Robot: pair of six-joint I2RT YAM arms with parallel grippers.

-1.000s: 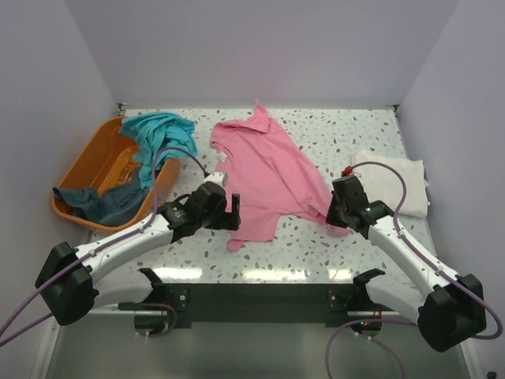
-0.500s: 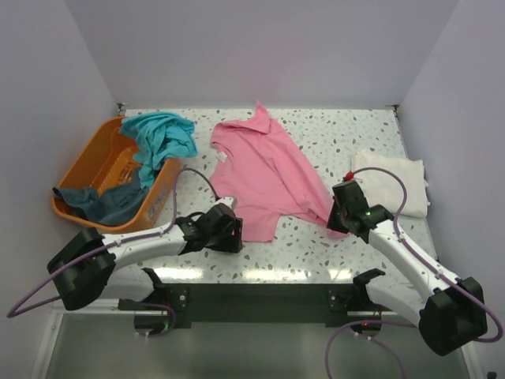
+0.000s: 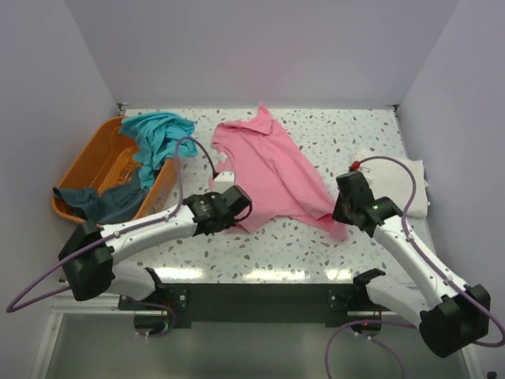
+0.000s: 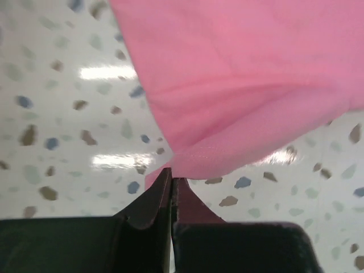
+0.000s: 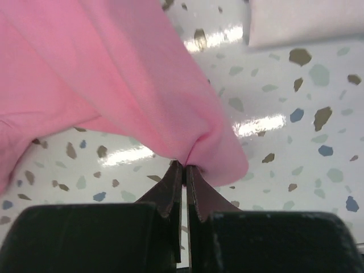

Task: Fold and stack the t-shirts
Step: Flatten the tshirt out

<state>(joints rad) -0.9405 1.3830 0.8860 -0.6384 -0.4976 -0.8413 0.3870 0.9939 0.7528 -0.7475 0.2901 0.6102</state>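
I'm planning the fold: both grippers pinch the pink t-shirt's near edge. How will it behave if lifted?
Probably floppy: the pink t-shirt bunches and creases where the right gripper pinches it. Likely to sag between the grips, since the left gripper holds only a thin hem. Thin cloth, likely light.

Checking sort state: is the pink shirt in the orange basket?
No, the pink t-shirt lies spread on the table, outside the orange basket.
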